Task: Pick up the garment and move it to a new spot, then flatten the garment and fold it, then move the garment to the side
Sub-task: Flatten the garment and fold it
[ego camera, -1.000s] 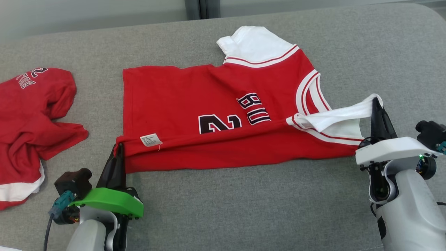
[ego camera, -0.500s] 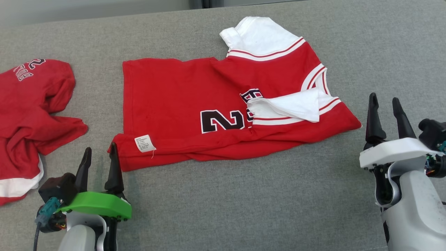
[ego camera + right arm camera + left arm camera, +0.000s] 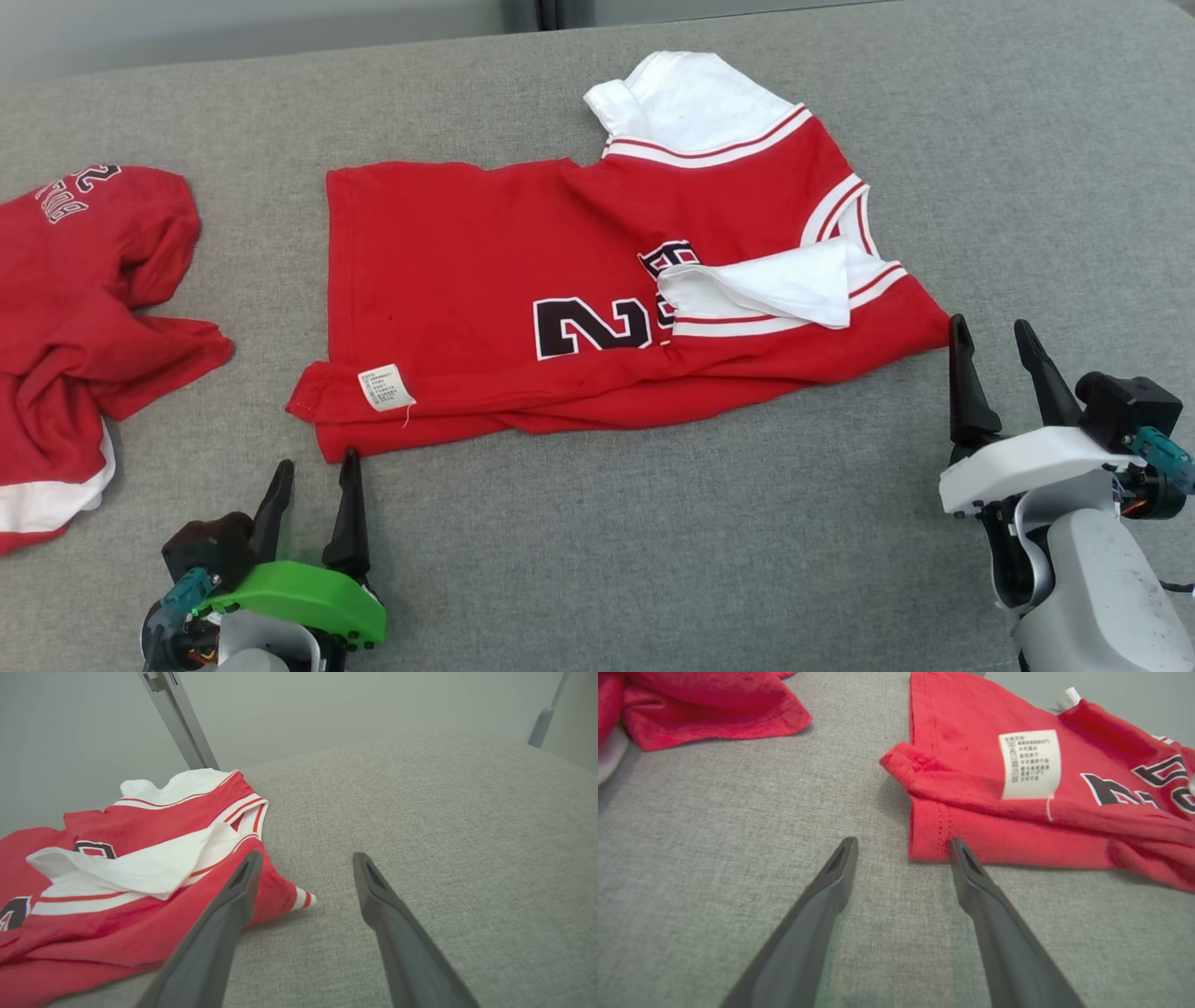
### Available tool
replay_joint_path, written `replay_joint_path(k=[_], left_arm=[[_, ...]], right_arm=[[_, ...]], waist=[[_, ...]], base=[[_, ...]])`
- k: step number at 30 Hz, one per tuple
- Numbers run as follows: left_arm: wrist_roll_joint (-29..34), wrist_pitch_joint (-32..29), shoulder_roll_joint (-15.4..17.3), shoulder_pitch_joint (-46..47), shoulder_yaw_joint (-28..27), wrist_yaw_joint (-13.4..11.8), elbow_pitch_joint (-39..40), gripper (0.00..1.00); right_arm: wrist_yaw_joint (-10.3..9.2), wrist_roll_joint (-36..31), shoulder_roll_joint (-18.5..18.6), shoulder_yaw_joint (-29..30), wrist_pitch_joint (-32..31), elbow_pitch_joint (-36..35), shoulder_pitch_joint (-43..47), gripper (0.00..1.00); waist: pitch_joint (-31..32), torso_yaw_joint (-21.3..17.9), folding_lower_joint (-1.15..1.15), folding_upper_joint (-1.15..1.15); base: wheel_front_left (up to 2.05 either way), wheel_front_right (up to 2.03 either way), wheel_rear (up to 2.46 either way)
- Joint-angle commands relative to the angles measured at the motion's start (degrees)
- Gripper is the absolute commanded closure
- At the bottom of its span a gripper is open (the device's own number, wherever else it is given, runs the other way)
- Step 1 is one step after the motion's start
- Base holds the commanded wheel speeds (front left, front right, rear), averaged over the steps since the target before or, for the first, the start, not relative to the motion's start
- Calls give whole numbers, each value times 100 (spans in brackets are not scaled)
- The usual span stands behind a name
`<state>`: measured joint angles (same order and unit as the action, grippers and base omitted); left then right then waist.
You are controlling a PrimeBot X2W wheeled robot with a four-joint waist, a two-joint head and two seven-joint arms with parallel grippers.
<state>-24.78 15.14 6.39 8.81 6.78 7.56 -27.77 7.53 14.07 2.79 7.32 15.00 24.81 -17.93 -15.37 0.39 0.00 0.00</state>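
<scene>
Grey woven fabric surface [image 3: 653,560] under everything, pale wall [image 3: 327,714] and metal post [image 3: 177,718] at 12. Red jersey [image 3: 485,261] lies part-folded at centre, white sleeve [image 3: 775,289] flipped over chest. Left gripper [image 3: 317,459] at 7 by hem corner, right gripper [image 3: 990,323] at 4 by shoulder: I see both spread, holding nothing. Second red garment [image 3: 84,308] bunched at 9.

A crumpled red shirt [image 3: 84,308] lies at the left on the grey cloth surface [image 3: 653,541].

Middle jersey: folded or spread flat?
Partly folded: the jersey has its near edge doubled over, care label showing, white sleeve flipped onto the chest.
</scene>
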Motion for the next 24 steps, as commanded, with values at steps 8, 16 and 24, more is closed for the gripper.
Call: replay_joint_path(k=[8,16,24], left_arm=[[-176,-6,88,252,-16,-18,-93,0],[-260,-6,123,350,75,-18,33,0],[-266,-14,163,440,206,-18,-149,0]], right_arm=[[-9,-149,24,-93,25,-73,-31,0],[-9,-133,24,-232,25,-145,-212,0],[-9,-177,27,-368,25,-30,-446,0]], waist=[[-230,-71,0,0],[-368,-72,0,0],[-470,-27,0,0]], base=[[0,0,0],[0,0,0],[0,0,0]])
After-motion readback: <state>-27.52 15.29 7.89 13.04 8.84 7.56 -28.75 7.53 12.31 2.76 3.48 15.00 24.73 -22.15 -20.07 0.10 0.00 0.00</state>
